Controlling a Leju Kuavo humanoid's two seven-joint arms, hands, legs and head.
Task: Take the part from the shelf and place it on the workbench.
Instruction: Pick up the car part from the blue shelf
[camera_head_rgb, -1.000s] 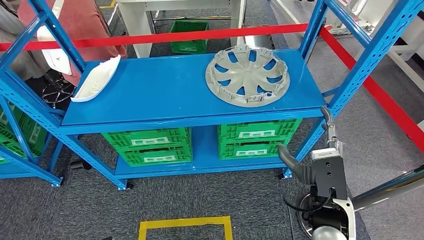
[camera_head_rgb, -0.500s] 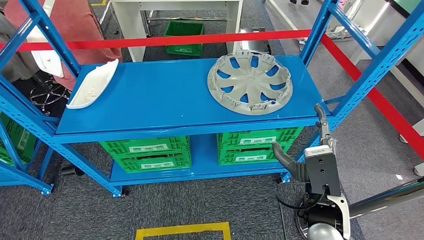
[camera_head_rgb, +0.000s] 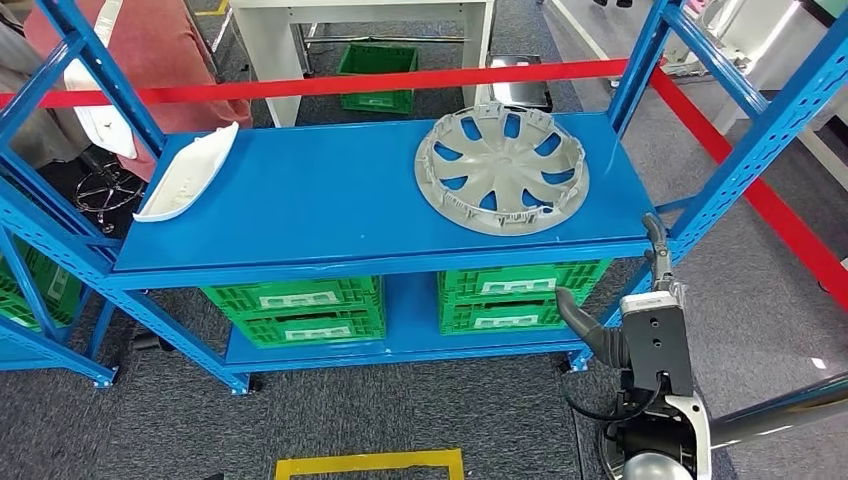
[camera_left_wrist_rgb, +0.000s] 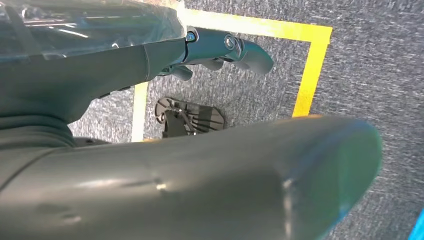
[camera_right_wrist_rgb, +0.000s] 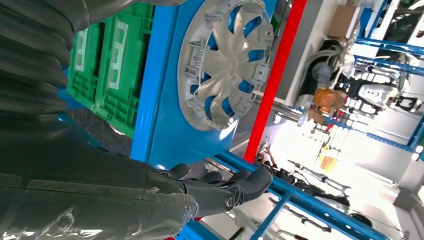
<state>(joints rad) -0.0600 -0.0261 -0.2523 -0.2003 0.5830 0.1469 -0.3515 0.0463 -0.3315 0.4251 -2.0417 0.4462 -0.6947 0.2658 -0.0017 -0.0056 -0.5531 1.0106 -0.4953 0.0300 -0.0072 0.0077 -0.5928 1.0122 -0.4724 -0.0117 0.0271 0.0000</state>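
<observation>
Right hand (camera_head_rgb: 625, 300) hangs low off the blue shelf's (camera_head_rgb: 330, 200) right corner, fingers spread, holding nothing; the grey wheel cover (camera_head_rgb: 502, 170) lies flat above it, well apart.

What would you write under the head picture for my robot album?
Open right hand raised beside the blue shelf, below a grey wheel cover.

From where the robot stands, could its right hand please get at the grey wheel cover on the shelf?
Probably yes: the right hand is raised, holding nothing, just below the shelf's front right corner, and the wheel cover lies uncovered near that edge with nothing between them.
</observation>
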